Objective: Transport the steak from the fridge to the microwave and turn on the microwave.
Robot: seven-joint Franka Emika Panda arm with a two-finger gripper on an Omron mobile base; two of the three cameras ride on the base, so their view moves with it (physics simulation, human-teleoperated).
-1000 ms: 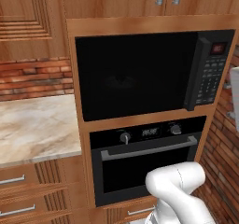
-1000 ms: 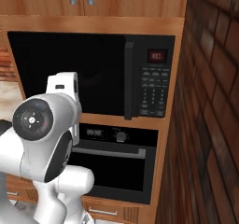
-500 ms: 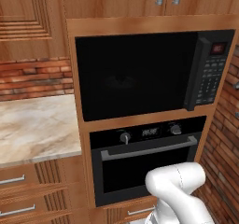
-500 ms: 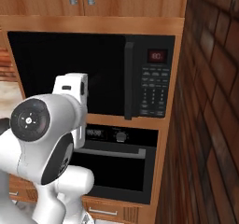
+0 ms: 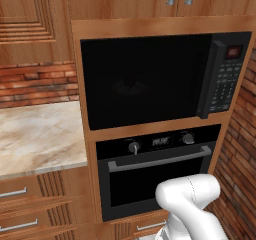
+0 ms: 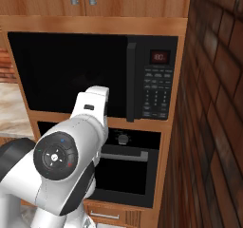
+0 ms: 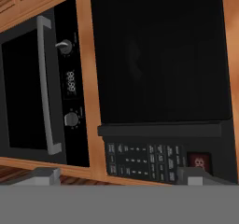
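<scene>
The black boxy built-in microwave fills the upper middle of the left base view, its wide dark door closed and its button panel with a small red display at the right edge. Below it sits a black oven with two knobs and a long bar handle. A pale marble counter lies at the left. In the hand view, rolled sideways, the gripper stands wide apart and empty, its fingertips at the bottom corners, facing the microwave's panel.
</scene>
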